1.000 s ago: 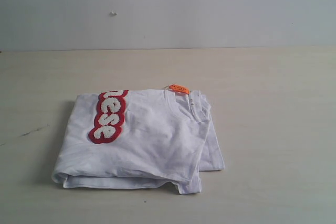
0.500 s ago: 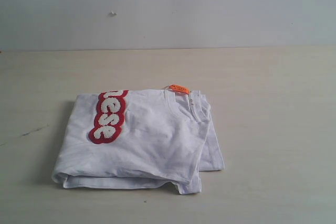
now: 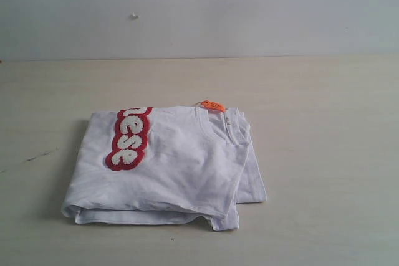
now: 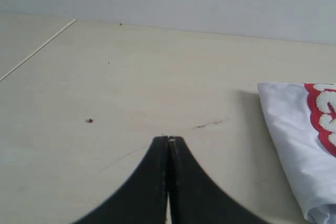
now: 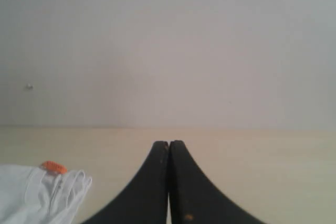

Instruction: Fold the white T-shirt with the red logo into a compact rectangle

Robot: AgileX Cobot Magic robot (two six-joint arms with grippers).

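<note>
The white T-shirt (image 3: 181, 166) lies folded into a thick, roughly rectangular stack on the table. Part of its red logo (image 3: 129, 138) with white letters runs along the stack's left side, and a small orange tag (image 3: 212, 105) sticks out at the far edge. Neither arm shows in the exterior view. In the left wrist view my left gripper (image 4: 169, 139) is shut and empty above bare table, with the white T-shirt (image 4: 294, 129) and red logo (image 4: 323, 114) off to one side. My right gripper (image 5: 169, 142) is shut and empty too, apart from the white T-shirt (image 5: 37, 195) and its orange tag (image 5: 53, 167).
The pale wooden table (image 3: 324, 123) runs back to a plain grey-white wall (image 3: 249, 10). A thin dark scratch (image 3: 37, 156) marks the table left of the shirt. A table seam (image 4: 37, 51) and a tiny red speck (image 4: 90, 120) show in the left wrist view.
</note>
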